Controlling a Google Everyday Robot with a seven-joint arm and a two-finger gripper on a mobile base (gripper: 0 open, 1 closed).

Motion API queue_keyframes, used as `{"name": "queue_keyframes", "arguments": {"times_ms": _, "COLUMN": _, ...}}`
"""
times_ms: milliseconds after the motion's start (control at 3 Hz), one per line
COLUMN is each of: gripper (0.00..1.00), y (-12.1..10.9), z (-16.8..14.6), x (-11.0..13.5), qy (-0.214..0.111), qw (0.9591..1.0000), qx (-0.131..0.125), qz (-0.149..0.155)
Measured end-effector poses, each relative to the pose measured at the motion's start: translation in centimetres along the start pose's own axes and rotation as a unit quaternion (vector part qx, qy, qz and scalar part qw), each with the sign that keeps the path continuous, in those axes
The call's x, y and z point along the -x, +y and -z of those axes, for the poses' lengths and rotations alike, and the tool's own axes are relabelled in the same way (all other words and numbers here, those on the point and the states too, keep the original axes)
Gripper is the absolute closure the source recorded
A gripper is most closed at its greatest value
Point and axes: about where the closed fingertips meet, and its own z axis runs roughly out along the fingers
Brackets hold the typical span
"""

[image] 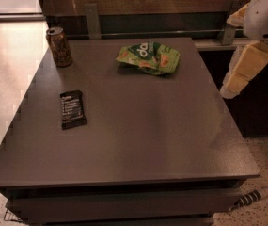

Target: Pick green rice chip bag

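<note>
The green rice chip bag (148, 57) lies crumpled on the far middle of the dark table (143, 135). It is bright green with a dark green patch, white lettering and orange chip pictures. My gripper (232, 84) hangs from the white arm (265, 13) at the right, beyond the table's right edge. It is off to the right of the bag, above floor level and apart from it. It holds nothing that I can see.
A brown drink can (60, 46) stands upright at the table's far left corner. A small black bar wrapper (72, 108) lies flat at the left. A wooden wall with metal brackets (92, 20) runs behind the table. A cable (253, 197) lies on the floor at the lower right.
</note>
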Motion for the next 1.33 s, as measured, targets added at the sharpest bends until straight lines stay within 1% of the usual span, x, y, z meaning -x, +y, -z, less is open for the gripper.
{"name": "queue_keyframes", "arguments": {"times_ms": 333, "gripper": 0.0, "y": -4.9, "z": -3.6, "x": 3.8, "qy": -0.07, "qw": 0.9975, "qx": -0.01, "qz": -0.001}}
{"name": "queue_keyframes", "arguments": {"times_ms": 667, "gripper": 0.0, "y": -9.8, "z": -8.7, "x": 8.5, "qy": -0.126, "qw": 0.992, "qx": -0.005, "qz": -0.007}}
{"name": "queue_keyframes", "arguments": {"times_ms": 1000, "gripper": 0.0, "y": -12.0, "z": -12.6, "x": 11.7, "qy": -0.137, "qw": 0.9904, "qx": 0.006, "qz": -0.012}}
{"name": "queue_keyframes", "arguments": {"times_ms": 1333, "gripper": 0.0, "y": -12.0, "z": -12.6, "x": 11.7, "qy": -0.137, "qw": 0.9904, "qx": 0.006, "qz": -0.012}}
